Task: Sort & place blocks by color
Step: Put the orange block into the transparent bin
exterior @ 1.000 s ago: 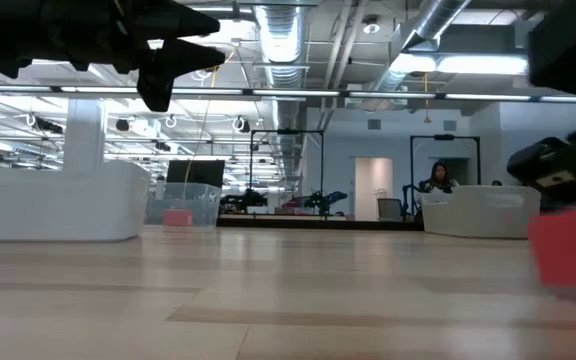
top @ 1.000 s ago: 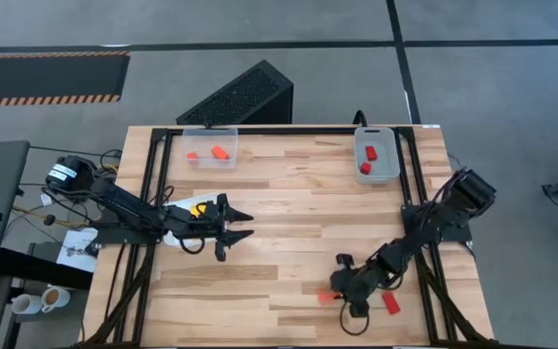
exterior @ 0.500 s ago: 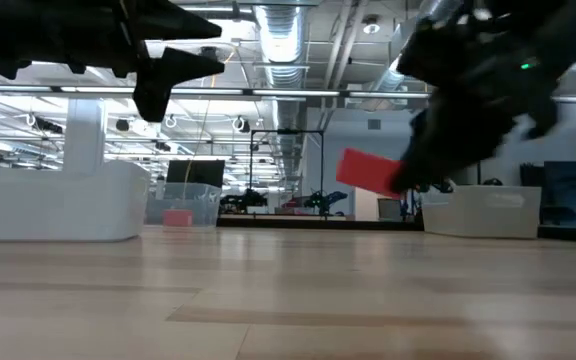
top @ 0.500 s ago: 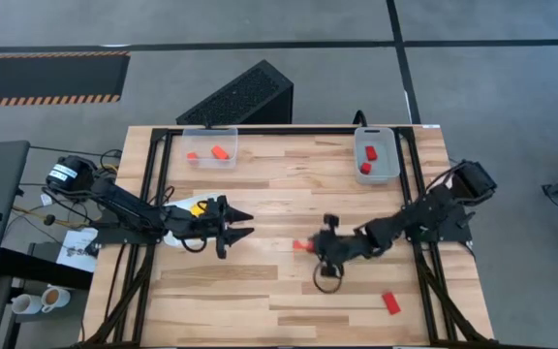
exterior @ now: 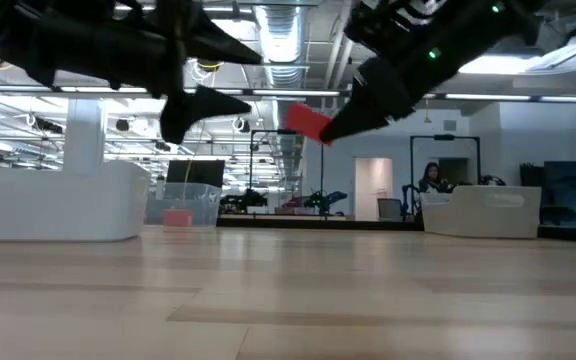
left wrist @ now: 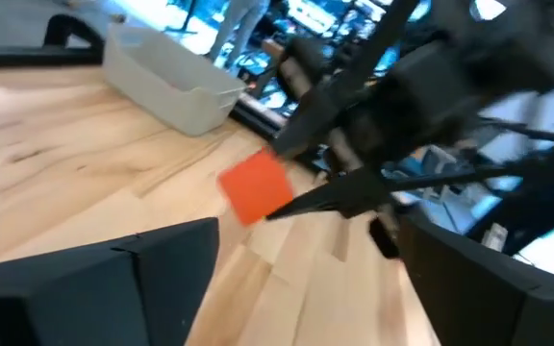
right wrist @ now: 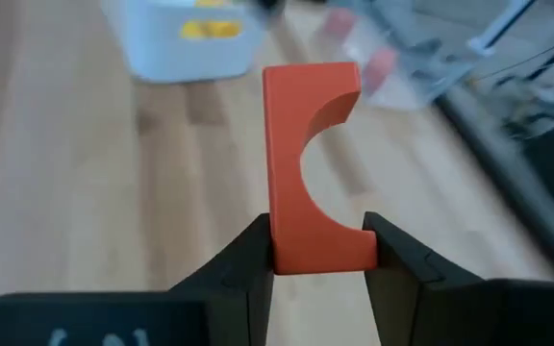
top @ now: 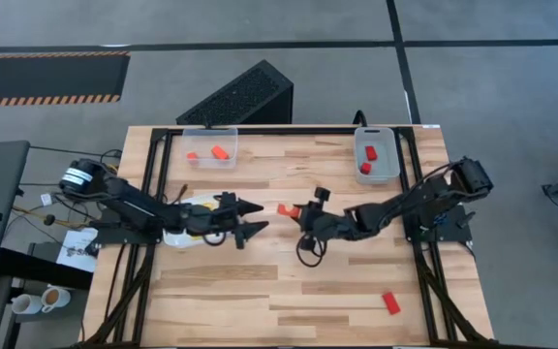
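Left edge of the table: the left gripper [top: 257, 217] reaches in over the white tray [top: 178, 239], which holds a yellow block [top: 201, 206], and its two fingers stand wide apart with nothing between them; the low view shows them raised well clear of the wood. Far edge, left portion: a clear bin [top: 210, 147] sits against the frame with two orange-red blocks inside. Centre of the table: the right gripper [top: 296, 210] is extended toward the left one, its jaws clamped on the orange arch block [right wrist: 312, 204]; the right wrist view shows the fingers pinching one end of the arch, the curved cut-out facing sideways. The arch [exterior: 309, 122] hangs in the air just beside the tips of the left fingers, a small gap remaining between them in the high view. The board beneath the two grippers is bare wood. Far edge, right portion: a second clear bin [top: 377, 155] holds two red blocks. Near edge, right: a lone red block [top: 390, 303] lies flat on the wood, well apart from both arms and close to the frame rail. A person sits in the room beyond the table.
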